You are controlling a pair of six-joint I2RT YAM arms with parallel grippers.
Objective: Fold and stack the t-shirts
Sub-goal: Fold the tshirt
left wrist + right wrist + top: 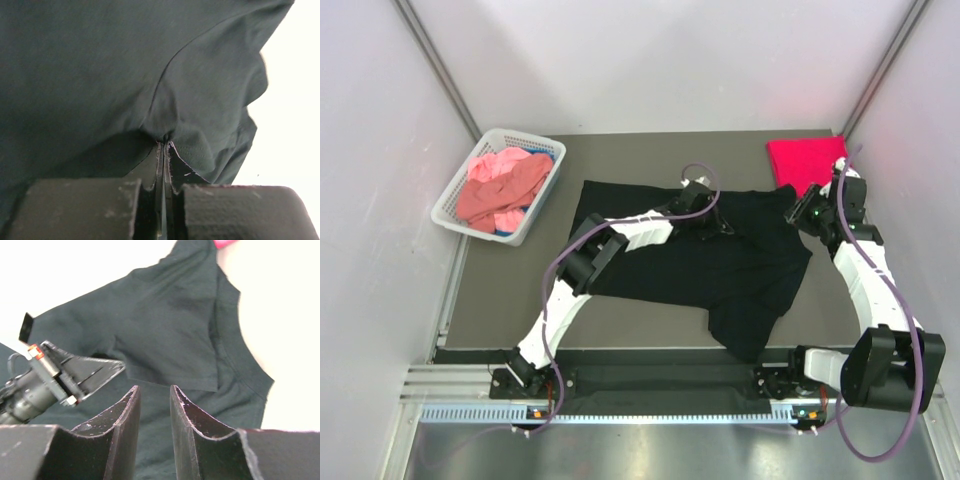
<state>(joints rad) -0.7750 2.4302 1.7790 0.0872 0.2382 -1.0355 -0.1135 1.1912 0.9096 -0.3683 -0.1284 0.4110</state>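
Observation:
A black t-shirt (720,265) lies spread on the dark mat, partly rumpled at the right. My left gripper (724,228) reaches across it and is shut on a pinch of the black cloth (165,141) near the shirt's upper middle. My right gripper (799,215) hovers over the shirt's right edge, its jaws a little apart and empty (154,388). The right wrist view shows the black shirt (170,325) below it and my left gripper (75,374) at the left. A folded crimson red t-shirt (804,161) lies at the back right.
A white lattice basket (460,221) stands at the back left, holding salmon pink shirts (503,186) with a bit of blue cloth (542,156) showing. Grey walls close in on both sides. Bare mat (650,158) runs behind the black shirt.

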